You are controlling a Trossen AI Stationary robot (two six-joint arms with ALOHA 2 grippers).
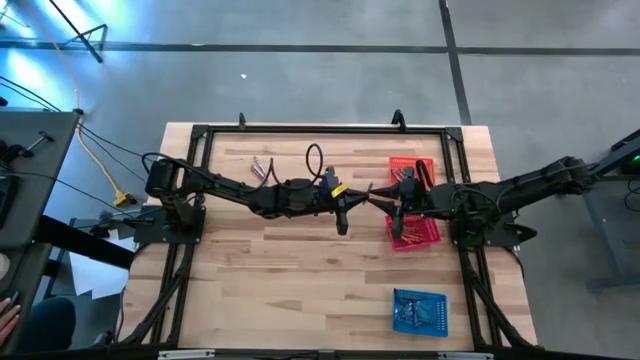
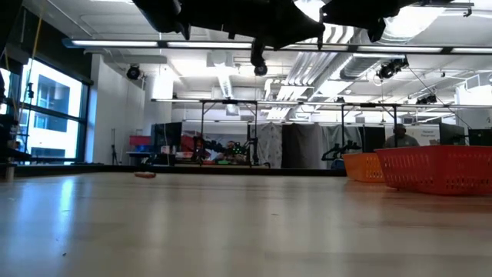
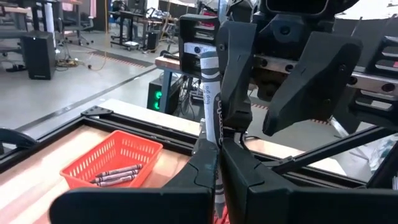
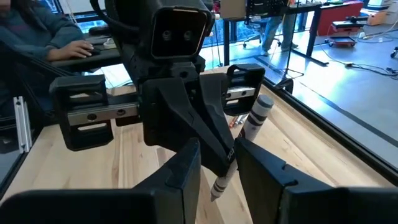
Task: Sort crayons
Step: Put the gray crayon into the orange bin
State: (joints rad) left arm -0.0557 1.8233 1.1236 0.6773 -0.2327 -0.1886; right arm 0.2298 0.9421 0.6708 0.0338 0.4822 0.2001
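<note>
Wooden tabletop is seen from above w/ both arms meeting over its middle; open workshop room lies behind in the low view.

Obs: a grey crayon is held in mid-air between the two grippers, well above the table. Left gripper is closed on the crayon's lower part, fingers pinched tight against it. Right gripper faces it head-on, tip to tip; its fingers are set either side of the crayon's pointed end. Whether they press on it or only bracket it cannot be told.

Key relation: crayon's long axis runs roughly across the line joining the two grippers. Neither arm is nearer; both are at the crayon. Judged to be a handover, left to right.

Other items: red basket lies just under and in front of the right gripper, crayons already in it. Orange basket is seen beyond the left gripper, grey crayons inside. Blue basket sits well apart, near table edge. Loose crayons lie behind the left arm.

Risk (judgement): if left releases before right is firm, crayon drops.
</note>
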